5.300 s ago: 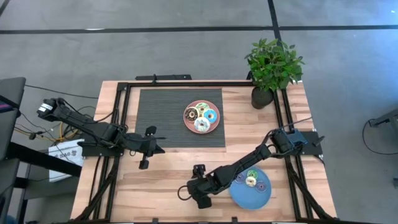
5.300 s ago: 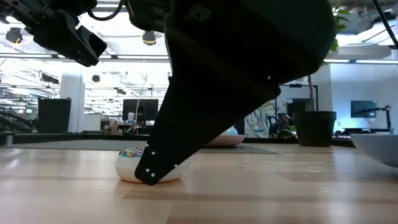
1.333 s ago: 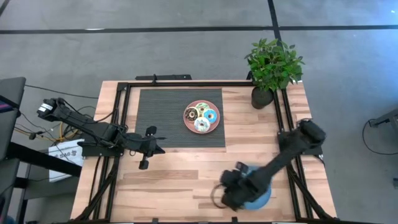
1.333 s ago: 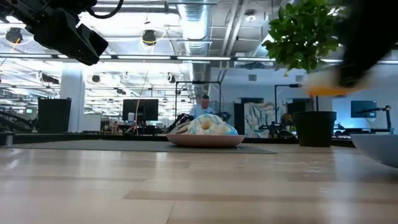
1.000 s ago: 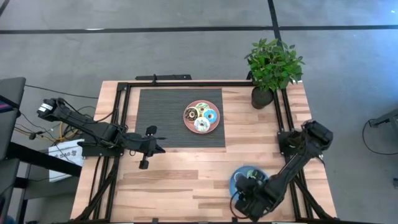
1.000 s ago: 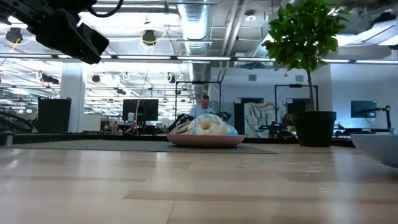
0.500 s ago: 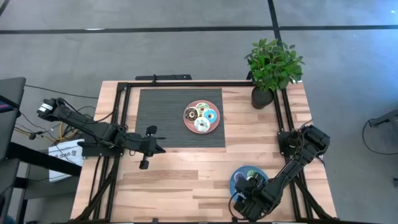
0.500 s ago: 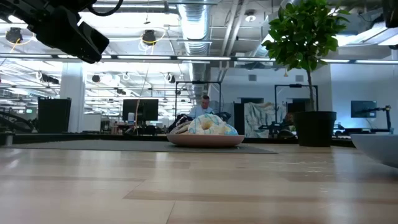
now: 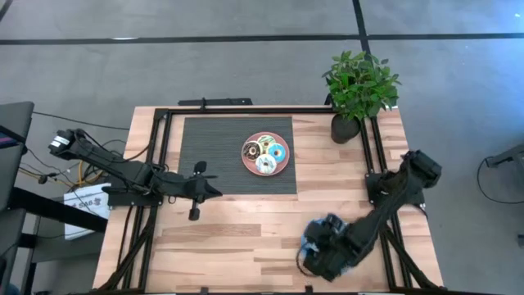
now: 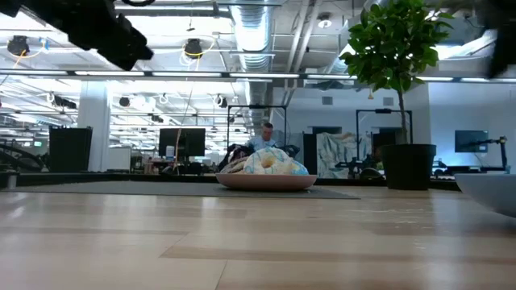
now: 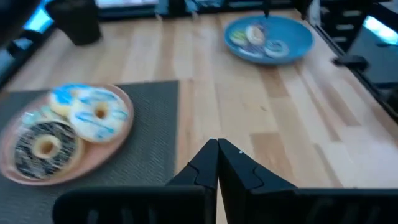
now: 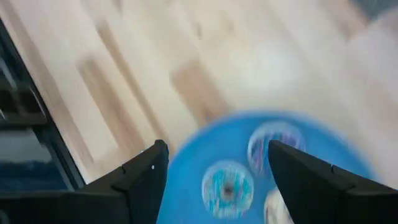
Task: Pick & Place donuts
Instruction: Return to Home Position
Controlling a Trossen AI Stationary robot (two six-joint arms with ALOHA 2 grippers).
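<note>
Four donuts lie on the pink plate: a chocolate one, a white and blue one, a blue one and a pale one with green. Five more small donuts lie on the blue plate at the near right. My right gripper hangs open above that plate, with a blue-sprinkled donut below it and nothing between its fingers. My left gripper is shut and empty, held over the near left corner of the dark mat.
A potted plant stands at the far right corner. Black frame rails run along the table's left, right and far sides. Bare wood lies between the mat and the near edge.
My right gripper has risen and swung right, from the left of the blue plate to over the plate. My left gripper has tipped slightly where it hangs. The donuts and both plates have kept still.
</note>
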